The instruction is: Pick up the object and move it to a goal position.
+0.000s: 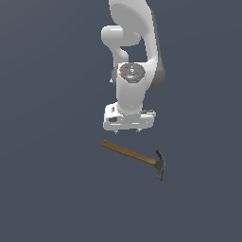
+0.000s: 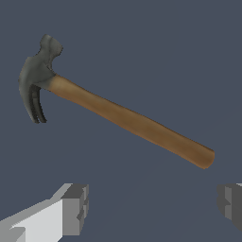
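The claw hammer [image 1: 134, 157] lies flat on the dark surface, its brown wooden handle running toward the exterior view's left and its dark grey-green head [image 1: 161, 165] toward the right. In the wrist view the hammer [image 2: 127, 118] lies whole and untouched, with its head [image 2: 35, 78] at one end. My gripper [image 1: 128, 131] hangs above the surface, just behind the handle and apart from it. It is open and empty. Its two fingertips [image 2: 75, 208] show wide apart in the wrist view, with the gripper [image 2: 153, 203] short of the handle.
The flat dark blue-grey surface [image 1: 52, 189] fills both views. The white arm [image 1: 134, 42] rises behind the gripper.
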Available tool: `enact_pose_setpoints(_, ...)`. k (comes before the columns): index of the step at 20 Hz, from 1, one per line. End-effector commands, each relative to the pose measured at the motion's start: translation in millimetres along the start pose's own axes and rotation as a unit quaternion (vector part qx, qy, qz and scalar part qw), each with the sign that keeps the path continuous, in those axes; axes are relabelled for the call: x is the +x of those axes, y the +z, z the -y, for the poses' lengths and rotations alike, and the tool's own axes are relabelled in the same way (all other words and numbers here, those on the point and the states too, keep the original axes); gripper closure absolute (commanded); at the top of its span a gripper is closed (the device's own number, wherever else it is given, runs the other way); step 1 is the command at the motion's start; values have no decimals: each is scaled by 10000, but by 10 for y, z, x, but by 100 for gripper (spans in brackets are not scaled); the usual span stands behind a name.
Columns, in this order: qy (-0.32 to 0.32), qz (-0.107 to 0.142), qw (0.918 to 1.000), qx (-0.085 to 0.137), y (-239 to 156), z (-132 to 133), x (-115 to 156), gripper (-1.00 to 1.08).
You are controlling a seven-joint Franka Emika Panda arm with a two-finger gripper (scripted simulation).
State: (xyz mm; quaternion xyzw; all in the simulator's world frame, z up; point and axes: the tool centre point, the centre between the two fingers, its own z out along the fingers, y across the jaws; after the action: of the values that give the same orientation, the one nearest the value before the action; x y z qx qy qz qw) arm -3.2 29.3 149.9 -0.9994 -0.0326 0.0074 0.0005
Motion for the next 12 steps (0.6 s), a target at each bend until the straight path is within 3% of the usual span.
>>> enact_pose_setpoints(1,0,0,10000,0,0,0,0,-92)
enact_pose_setpoints(12,-172,-85,9997,136,-47,330,98,-92)
